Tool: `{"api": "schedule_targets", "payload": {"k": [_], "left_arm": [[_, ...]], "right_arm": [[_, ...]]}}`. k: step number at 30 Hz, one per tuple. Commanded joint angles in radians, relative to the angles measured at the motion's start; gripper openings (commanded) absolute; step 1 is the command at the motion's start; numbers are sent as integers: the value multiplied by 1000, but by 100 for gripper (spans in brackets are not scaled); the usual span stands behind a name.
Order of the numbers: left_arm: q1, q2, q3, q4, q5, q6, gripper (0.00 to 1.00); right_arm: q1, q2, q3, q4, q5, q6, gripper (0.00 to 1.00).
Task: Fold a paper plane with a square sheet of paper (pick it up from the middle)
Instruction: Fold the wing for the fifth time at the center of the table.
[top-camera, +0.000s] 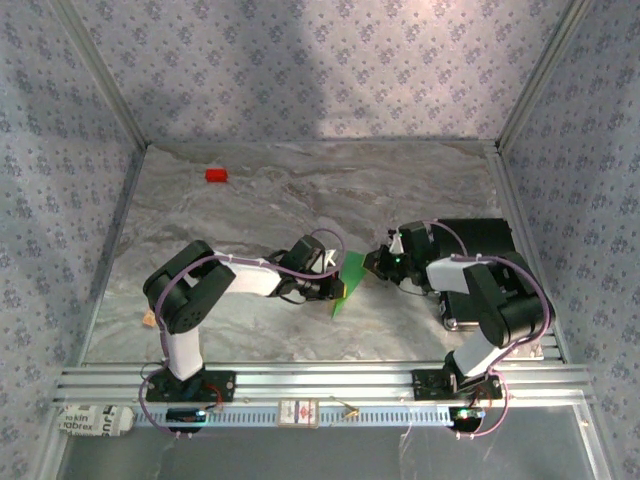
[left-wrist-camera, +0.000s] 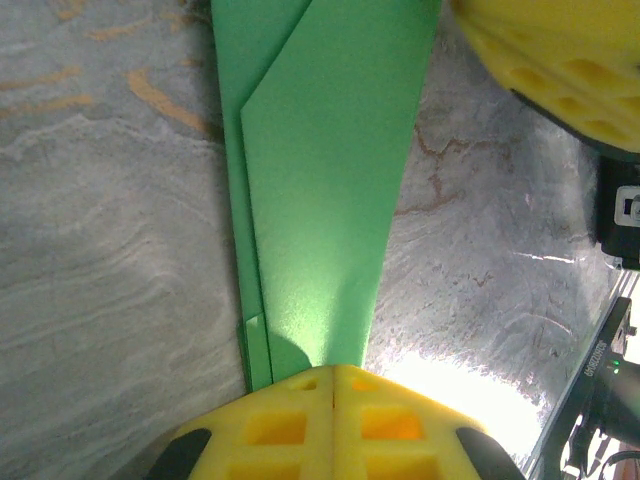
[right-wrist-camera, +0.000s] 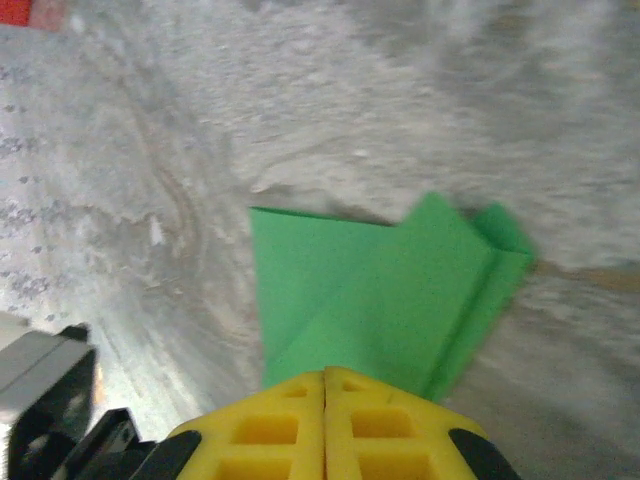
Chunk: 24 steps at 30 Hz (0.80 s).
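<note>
The square sheet of paper (top-camera: 349, 276) is bright green and folded into a slim tapered dart with layered flaps, held just above the marble table between the two arms. In the left wrist view the paper (left-wrist-camera: 330, 180) runs lengthwise away from my left gripper (left-wrist-camera: 333, 368), whose yellow jaws are shut on its narrow end. In the right wrist view the paper (right-wrist-camera: 370, 290) fans out from my right gripper (right-wrist-camera: 325, 372), jaws slightly open at its near edge. From above, the left gripper (top-camera: 335, 283) and right gripper (top-camera: 375, 262) face each other across the paper.
A small red block (top-camera: 216, 175) lies at the far left of the table, and the same red block (right-wrist-camera: 18, 10) sits at the right wrist view's top left corner. A black box (top-camera: 480, 235) sits behind the right arm. Patterned walls enclose three sides.
</note>
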Motion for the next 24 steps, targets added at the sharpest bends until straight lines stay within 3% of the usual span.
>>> {"api": "schedule_targets", "payload": {"k": [1, 7, 24], "left_arm": [[-34, 55, -49, -140, -17, -5, 0], [-34, 50, -40, -156, -17, 3, 0], [-32, -63, 44, -235, -29, -1, 1]], "right_arm": [[34, -16, 36, -19, -32, -28, 8], [84, 49, 53, -20, -20, -31, 8], [23, 115, 5, -67, 8, -67, 3]]}}
